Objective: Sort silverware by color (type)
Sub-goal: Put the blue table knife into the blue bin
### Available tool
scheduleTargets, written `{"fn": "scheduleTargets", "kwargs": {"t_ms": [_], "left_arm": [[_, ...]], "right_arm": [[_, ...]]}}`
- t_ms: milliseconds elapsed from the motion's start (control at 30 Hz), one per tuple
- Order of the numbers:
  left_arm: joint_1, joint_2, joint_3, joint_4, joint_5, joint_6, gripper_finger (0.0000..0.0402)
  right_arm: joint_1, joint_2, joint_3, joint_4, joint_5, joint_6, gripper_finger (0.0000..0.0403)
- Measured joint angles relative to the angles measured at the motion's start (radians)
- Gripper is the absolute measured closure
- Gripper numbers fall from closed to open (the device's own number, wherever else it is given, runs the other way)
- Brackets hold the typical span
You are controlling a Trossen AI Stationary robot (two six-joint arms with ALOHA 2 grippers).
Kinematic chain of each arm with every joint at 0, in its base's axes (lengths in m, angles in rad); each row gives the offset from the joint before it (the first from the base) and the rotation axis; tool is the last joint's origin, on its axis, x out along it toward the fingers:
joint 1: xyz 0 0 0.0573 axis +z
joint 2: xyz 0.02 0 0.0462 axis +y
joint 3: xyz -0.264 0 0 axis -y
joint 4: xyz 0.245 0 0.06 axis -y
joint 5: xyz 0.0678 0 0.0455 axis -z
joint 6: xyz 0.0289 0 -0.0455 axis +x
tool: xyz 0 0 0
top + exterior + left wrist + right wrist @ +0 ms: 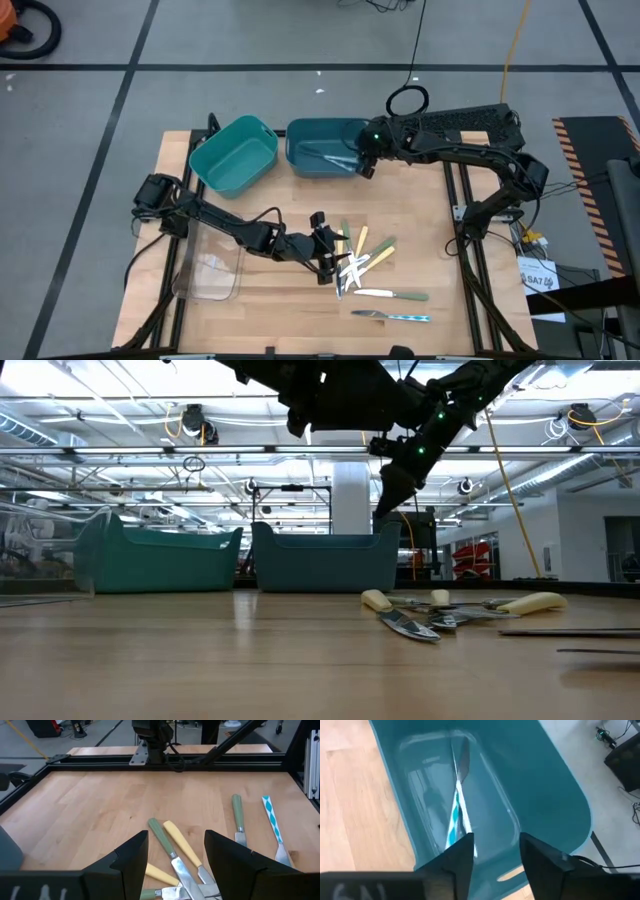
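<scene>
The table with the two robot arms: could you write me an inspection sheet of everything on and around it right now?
Surface: wooden table, bare around the silverware.
Job's things: loose silverware with yellow and green handles lies in a pile, with one green-handled and one blue-patterned knife apart from it; blue-handled pieces lie in the right-hand teal bin; the left-hand teal bin looks empty.
Clutter: clear tray at the table's left edge.
Grippers: left gripper part open, well above the table beside the pile; right gripper open above the right-hand bin, holding nothing.
Cables: yellow cable and a black loop on the floor beyond the table.
Surroundings: grey floor with dark tape lines; open hall with ceiling lights in the low view.
</scene>
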Motion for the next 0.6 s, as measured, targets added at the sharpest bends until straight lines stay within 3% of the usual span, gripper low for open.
{"fn": "scheduleTargets", "kwargs": {"t_ms": [133, 333, 600], "left_arm": [[0.000, 0.000, 0.000, -0.004, 0.000, 0.000, 0.0199], [0.000, 0.000, 0.000, -0.052, 0.000, 0.009, 0.0199], [-0.008, 0.000, 0.000, -0.074, 0.000, -0.005, 0.0199]], "right_arm": [[0.020, -0.038, 0.000, 0.000, -0.009, 0.018, 0.0232], [0.133, -0.218, 0.002, -0.090, -0.047, 0.031, 0.0230], [0.428, -0.455, -0.067, -0.345, -0.082, 0.298, 0.0230]]}}
